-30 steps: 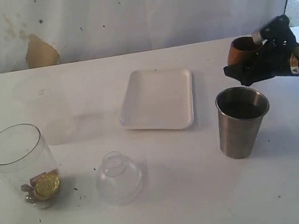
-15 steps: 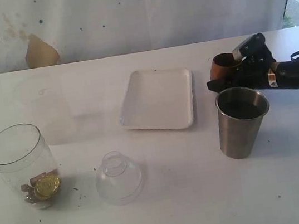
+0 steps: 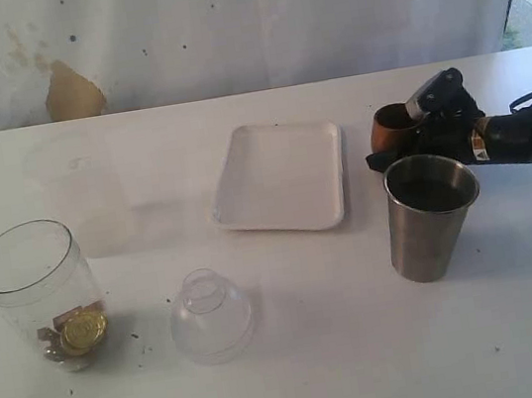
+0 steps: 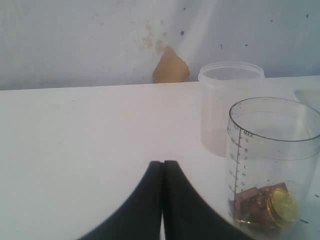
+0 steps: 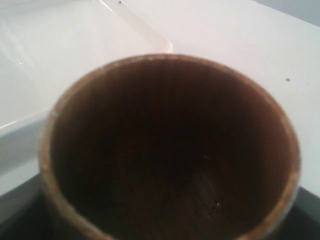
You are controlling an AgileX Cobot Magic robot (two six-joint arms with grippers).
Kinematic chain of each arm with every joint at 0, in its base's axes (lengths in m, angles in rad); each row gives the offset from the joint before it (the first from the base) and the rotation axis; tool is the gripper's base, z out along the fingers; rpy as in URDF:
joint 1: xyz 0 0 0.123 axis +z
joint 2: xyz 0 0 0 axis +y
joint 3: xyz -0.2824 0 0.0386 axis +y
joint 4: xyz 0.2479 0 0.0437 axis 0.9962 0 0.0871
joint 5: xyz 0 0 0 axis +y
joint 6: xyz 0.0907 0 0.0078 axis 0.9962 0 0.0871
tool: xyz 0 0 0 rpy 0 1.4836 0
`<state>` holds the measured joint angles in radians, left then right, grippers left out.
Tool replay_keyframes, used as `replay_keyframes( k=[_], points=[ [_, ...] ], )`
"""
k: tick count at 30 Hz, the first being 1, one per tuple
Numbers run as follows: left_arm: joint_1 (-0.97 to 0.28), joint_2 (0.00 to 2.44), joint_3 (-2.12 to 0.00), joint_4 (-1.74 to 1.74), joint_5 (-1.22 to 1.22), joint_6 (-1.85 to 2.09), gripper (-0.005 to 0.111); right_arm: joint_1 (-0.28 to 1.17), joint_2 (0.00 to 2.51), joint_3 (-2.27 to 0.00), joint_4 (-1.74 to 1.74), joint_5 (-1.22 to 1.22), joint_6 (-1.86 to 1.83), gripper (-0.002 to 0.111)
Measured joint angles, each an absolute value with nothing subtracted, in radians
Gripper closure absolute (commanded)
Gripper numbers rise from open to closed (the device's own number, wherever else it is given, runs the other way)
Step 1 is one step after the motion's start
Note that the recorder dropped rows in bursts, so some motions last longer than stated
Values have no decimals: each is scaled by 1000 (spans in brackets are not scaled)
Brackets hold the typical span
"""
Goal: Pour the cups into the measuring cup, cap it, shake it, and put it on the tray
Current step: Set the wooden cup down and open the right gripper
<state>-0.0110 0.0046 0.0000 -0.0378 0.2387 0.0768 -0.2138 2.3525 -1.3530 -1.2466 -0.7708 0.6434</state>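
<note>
The small brown wooden cup [image 3: 391,127] sits low, just behind the steel tumbler [image 3: 432,217], with my right gripper [image 3: 418,132] shut on it. In the right wrist view the wooden cup [image 5: 170,150] fills the frame; its inside looks dark and empty, and the fingers are hidden. The clear measuring cup [image 3: 37,288] stands at the front left with gold coins and brown pieces at its bottom. My left gripper [image 4: 163,165] is shut, empty, beside the measuring cup [image 4: 272,165]; the exterior view does not show it. The white tray [image 3: 281,177] lies mid-table.
A clear dome-shaped lid [image 3: 210,314] rests in front of the tray. A frosted translucent cup [image 3: 80,192] stands behind the measuring cup, and the left wrist view shows this frosted cup [image 4: 227,107] too. The tray's rim [image 5: 145,32] lies close beyond the wooden cup.
My right gripper has carried the wooden cup left and down, from higher at the right edge to low behind the steel tumbler. Nothing else has moved.
</note>
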Motion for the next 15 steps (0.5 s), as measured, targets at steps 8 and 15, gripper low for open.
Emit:
replay_keyframes(
  k=[8, 15],
  points=[
    [-11, 5, 0, -38, 239, 77, 107, -210, 2353, -1353, -1248, -767, 642, 25],
    [-11, 5, 0, -38, 239, 77, 107, -208, 2353, -1357, -1248, -742, 639, 12]
  ],
)
